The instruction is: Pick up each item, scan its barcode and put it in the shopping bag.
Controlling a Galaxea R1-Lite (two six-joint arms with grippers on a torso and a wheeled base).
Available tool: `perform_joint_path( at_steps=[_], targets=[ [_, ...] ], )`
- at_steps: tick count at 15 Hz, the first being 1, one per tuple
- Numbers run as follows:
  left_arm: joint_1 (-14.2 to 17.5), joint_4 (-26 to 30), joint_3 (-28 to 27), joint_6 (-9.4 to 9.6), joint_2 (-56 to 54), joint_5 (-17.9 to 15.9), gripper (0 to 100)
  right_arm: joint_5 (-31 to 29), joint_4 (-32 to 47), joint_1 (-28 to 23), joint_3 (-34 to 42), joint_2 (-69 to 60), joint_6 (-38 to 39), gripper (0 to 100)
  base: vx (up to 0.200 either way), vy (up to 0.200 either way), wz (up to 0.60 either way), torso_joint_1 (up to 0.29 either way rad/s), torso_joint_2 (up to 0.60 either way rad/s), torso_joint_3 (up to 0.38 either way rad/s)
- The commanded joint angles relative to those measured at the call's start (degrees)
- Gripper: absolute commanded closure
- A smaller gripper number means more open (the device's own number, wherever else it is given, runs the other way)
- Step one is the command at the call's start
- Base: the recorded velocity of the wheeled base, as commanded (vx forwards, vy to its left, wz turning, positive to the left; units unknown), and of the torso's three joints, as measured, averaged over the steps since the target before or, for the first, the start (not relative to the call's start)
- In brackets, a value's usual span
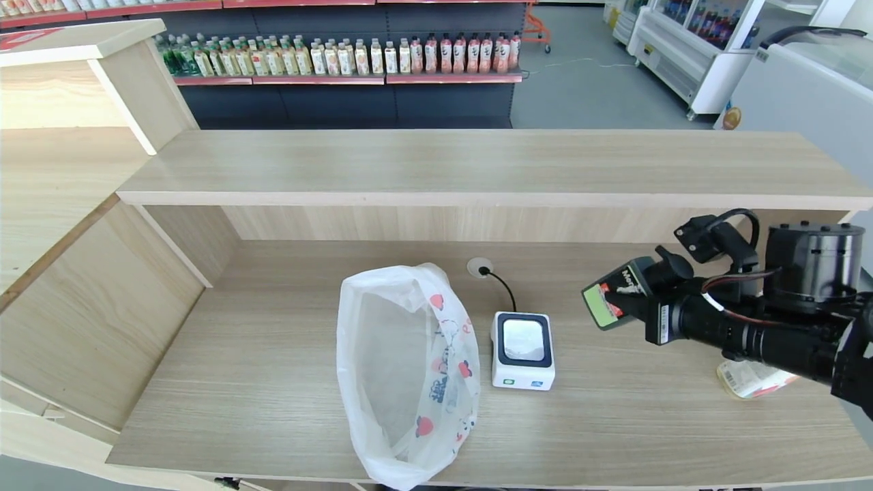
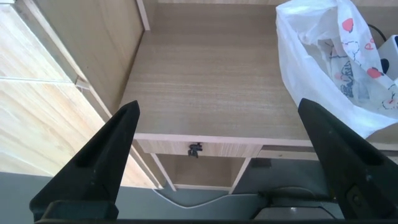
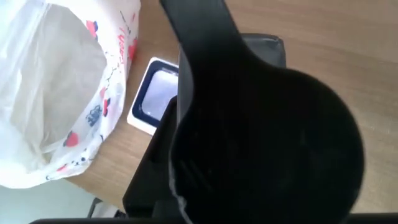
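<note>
The left gripper (image 2: 219, 107) hangs at the near edge of the counter (image 1: 648, 423), fingers spread wide around nothing, near the open white shopping bag (image 1: 409, 368). Beyond the bag sits the scanner (image 1: 522, 349). To its right, raised off the counter, the right gripper (image 1: 641, 294) clamps a dark packet (image 1: 607, 305), and a bottle (image 1: 749, 379) lies beneath that arm.

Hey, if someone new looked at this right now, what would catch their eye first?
Probably the right gripper, shut on a dark packet held above the counter, to the right of the scanner. Next, the open white bag with red hearts, standing mid-counter just left of the scanner.
</note>
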Motion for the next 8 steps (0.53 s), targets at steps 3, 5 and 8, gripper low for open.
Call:
perform_joint_path(
  at_steps=[3, 5, 8],
  targets=[
    [0.00, 0.02, 0.01, 0.08, -0.02, 0.04, 0, 1.00, 0.06, 0.52, 0.80, -0.65, 1.33, 100, -0.200, 0.200, 0.00, -0.007, 0.00, 0.004],
    [0.00, 0.02, 0.01, 0.08, -0.02, 0.04, 0, 4.26, -0.21, 1.75, 0.27, 1.99, 3.26, 100, 0.000, 0.000, 0.00, 0.000, 0.00, 0.000],
    [0.00, 0.02, 0.01, 0.00, -0.02, 0.04, 0, 5.66, -0.30, 4.82, -2.63, 6.03, 3.35, 100, 0.000, 0.133, 0.00, -0.003, 0.00, 0.003]
  ],
)
